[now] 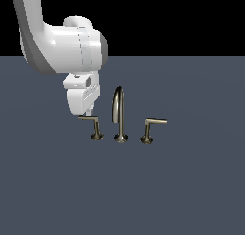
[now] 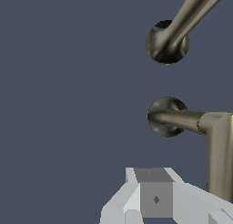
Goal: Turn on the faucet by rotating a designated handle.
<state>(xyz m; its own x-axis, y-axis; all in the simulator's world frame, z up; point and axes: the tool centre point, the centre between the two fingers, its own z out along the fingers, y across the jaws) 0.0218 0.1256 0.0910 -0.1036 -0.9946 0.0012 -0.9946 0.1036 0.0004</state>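
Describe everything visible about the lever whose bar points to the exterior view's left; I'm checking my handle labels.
The handle is a short L-shaped lever that looks like brushed metal. A slim upright post widens into a flared base on the dark floor, and a thin level bar juts from the top toward the exterior view's left. It stands left of the arched spout. The gripper hangs just above the bar; contact cannot be told. In the wrist view the handle shows post and bar close up.

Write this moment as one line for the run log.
phase: approach | gripper: just above handle bar | contact: unclear | fingers: state unclear | spout: untouched
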